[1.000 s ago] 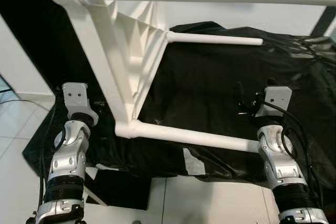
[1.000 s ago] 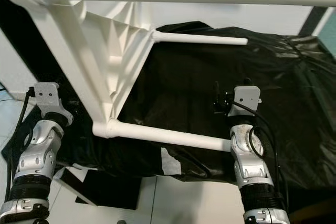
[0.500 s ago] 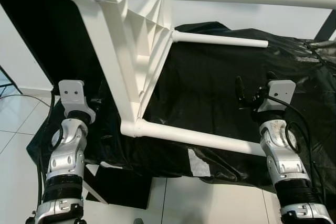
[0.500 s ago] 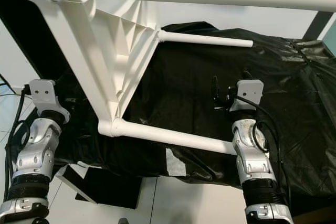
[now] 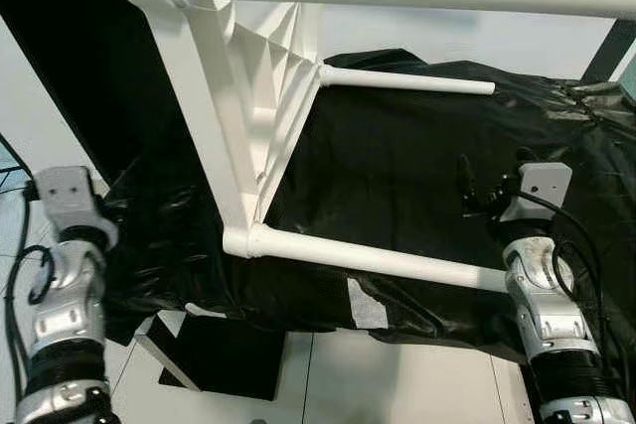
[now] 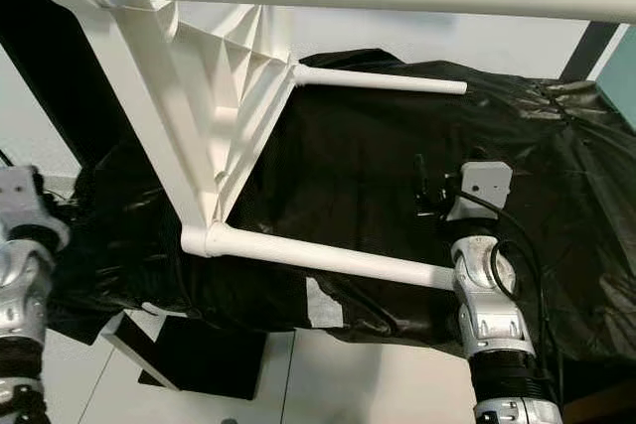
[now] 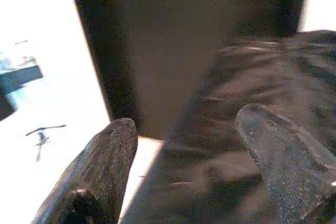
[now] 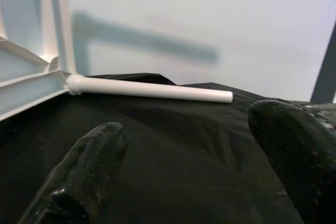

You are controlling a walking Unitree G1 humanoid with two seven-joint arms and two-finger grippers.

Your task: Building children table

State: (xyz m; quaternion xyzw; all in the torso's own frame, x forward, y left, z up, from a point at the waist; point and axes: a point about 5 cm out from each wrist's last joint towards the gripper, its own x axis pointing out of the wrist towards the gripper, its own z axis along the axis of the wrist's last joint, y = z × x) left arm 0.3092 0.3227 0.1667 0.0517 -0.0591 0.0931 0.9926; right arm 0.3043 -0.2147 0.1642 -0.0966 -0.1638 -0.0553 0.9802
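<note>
Nearest, the left end effector (image 7: 184,171) is hanging spread wide and empty beside the black-draped counter (image 5: 397,176). The right end effector (image 8: 194,171) is gaping empty over it. Beyond, the white children's table (image 5: 248,126) is lying tipped on the counter.

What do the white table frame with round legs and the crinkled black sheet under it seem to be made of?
The white table frame with round legs looks like moulded plastic with a smooth matt finish: its underside shows cast ribs. The crinkled black sheet looks like thin plastic film, glossy on its wrinkles; it could also be coated fabric.
</note>
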